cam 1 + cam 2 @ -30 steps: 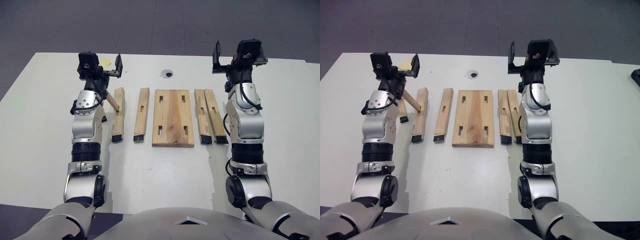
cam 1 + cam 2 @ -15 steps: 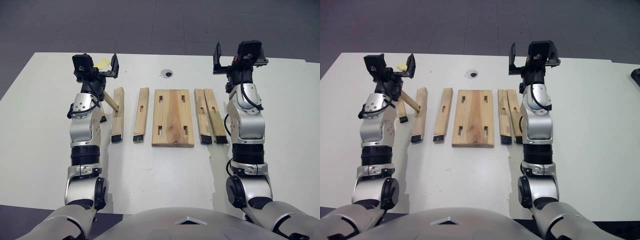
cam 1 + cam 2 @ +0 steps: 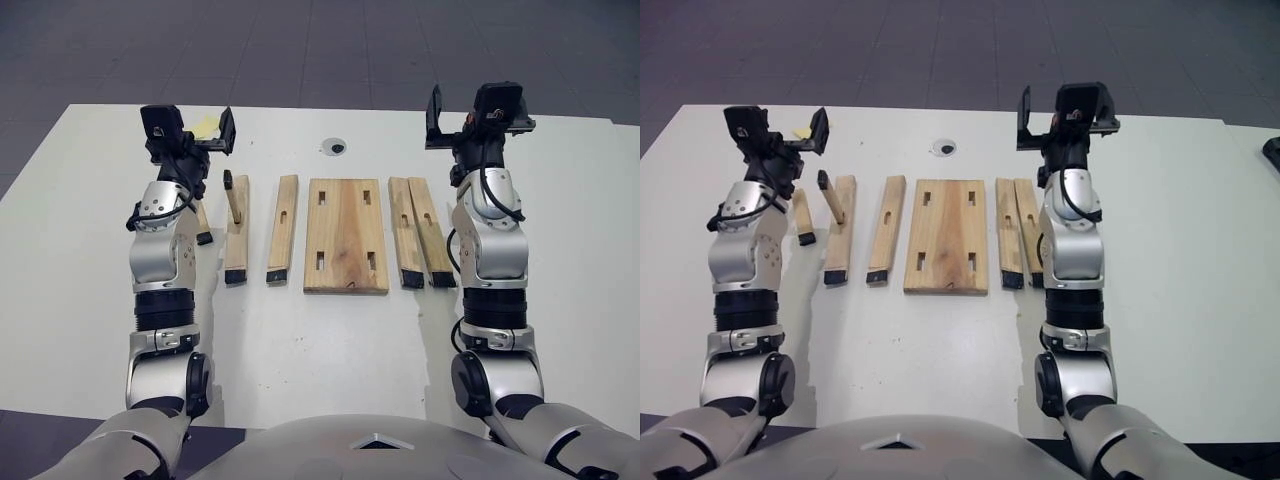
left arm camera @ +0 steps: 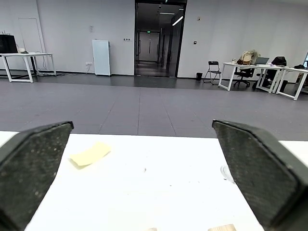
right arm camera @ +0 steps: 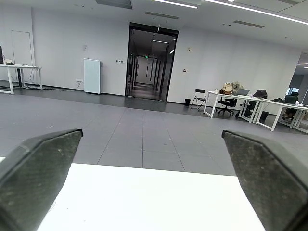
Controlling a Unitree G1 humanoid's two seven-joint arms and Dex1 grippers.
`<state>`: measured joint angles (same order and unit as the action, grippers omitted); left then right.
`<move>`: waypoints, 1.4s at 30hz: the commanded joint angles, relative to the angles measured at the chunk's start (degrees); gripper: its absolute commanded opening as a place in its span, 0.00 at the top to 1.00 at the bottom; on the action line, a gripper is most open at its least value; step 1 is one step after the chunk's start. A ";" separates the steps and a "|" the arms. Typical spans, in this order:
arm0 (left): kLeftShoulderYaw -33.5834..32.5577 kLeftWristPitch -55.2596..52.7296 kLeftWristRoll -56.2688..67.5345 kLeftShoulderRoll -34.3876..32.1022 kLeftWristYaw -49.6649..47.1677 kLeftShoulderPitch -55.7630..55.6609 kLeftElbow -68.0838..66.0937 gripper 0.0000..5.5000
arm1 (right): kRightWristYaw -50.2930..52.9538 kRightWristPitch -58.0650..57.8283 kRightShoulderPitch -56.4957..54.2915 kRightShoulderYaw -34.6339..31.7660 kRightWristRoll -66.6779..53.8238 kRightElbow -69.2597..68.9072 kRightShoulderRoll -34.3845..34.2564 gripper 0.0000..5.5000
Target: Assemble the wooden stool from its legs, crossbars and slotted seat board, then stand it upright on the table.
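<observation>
While seat board (image 3: 346, 235) lies flat, lengthwise fore-aft

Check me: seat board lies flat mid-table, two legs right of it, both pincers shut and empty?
Not shut: left pincer and right pincer are open, per both wrist views. Rest holds: seat board flat mid-table, two legs right of it, both empty.

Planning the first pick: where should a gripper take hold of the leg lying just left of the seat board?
Probably the leg at mid-length, coming straight down from above and closing across its narrow width. It lies flat, pointing away from the robot, with bare table along both long sides, toward the seat board and the neighbouring leg, so there looks to be room.
</observation>
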<state>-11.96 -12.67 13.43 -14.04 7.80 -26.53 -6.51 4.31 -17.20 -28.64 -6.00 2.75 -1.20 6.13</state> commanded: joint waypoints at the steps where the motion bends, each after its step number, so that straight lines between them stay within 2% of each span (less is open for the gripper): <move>1: -0.13 -1.13 0.35 -0.14 -0.38 -2.36 2.02 0.02 | 0.29 0.19 0.08 0.06 -0.20 0.27 -0.30 0.02; 27: 2.19 2.52 -3.61 -0.32 0.72 -0.74 -7.35 0.02 | 0.19 0.64 -0.52 -0.07 -0.26 1.10 -0.05 0.02; 42: 0.91 2.68 -2.09 -0.66 0.26 -3.10 -3.14 0.02 | 0.26 0.80 -0.19 -0.10 -0.21 1.15 -0.24 0.02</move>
<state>-10.64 -9.05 11.01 -14.31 8.11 -28.56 -10.80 4.47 -16.55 -28.65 -6.08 2.76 -0.12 5.88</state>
